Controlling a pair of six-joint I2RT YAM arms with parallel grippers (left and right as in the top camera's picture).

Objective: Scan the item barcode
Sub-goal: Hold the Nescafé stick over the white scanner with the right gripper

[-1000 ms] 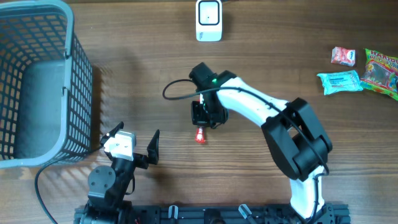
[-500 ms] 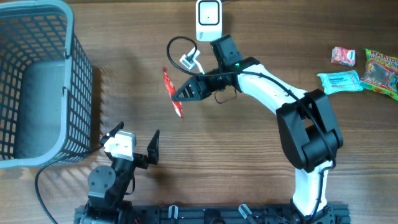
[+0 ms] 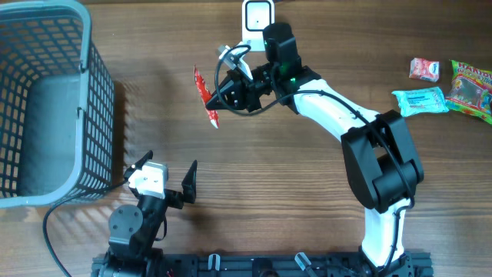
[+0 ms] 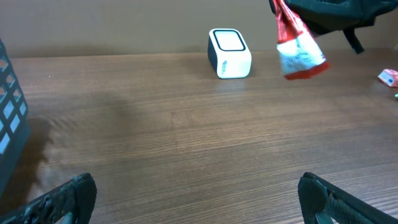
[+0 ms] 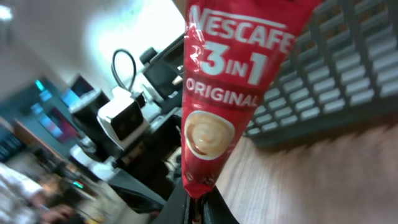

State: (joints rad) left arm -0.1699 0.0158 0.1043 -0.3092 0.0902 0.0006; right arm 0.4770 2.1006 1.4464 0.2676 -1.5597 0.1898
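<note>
- Overhead: my right gripper (image 3: pixel 224 94) is clamped on the red sachet (image 3: pixel 206 98), held above the table beside the white scanner (image 3: pixel 257 17). My left gripper (image 3: pixel 167 175) is spread wide near the basket (image 3: pixel 86 92).
- Left wrist: only this view shows the sachet's (image 4: pixel 297 50) pale printed panel.
- Right wrist: only this view shows its front, reading "Nescafé 3 in 1 Original".

Glossy plastic sachet (image 5: pixel 217 93), matt wood-grain table (image 4: pixel 186 137)

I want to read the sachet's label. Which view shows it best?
Right wrist: the Nescafe 3 in 1 sachet fills the frame, print legible. Overhead shows the sachet edge-on, a thin red strip; left wrist shows a red-and-white face, unreadable.
</note>
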